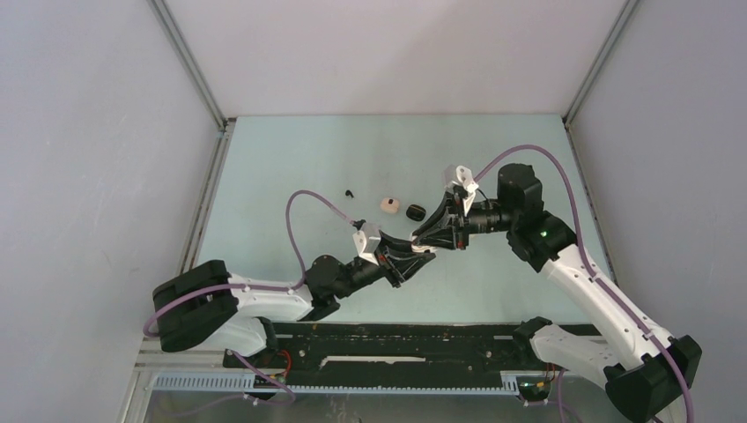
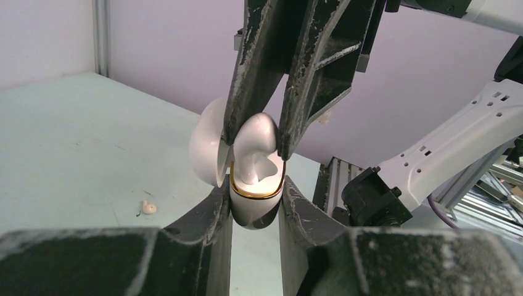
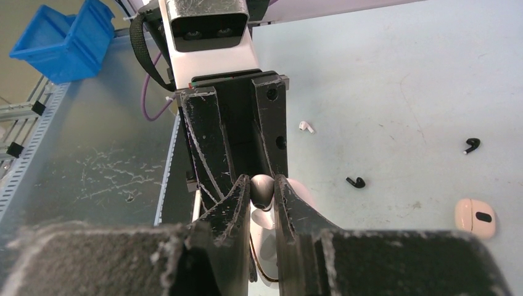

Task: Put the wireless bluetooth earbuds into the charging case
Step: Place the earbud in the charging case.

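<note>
My left gripper (image 1: 423,256) (image 2: 254,196) is shut on a white charging case (image 2: 255,206) with a gold rim, held above the table with its lid (image 2: 206,151) open to the left. My right gripper (image 1: 420,240) (image 3: 262,185) comes in from the right, shut on a white earbud (image 2: 256,143) (image 3: 262,190) whose lower part sits inside the case's opening. The case shows below the right fingers in the right wrist view (image 3: 266,250). Another white earbud (image 2: 148,208) (image 3: 306,127) lies on the table. Two black earbuds (image 3: 355,182) (image 3: 472,145) lie farther out.
A beige-pink case (image 1: 388,205) (image 3: 475,217) and a black case (image 1: 416,211) lie on the table behind the grippers, with a black earbud (image 1: 350,192) to their left. Walls enclose the table on three sides. A blue bin (image 3: 65,40) stands off the table.
</note>
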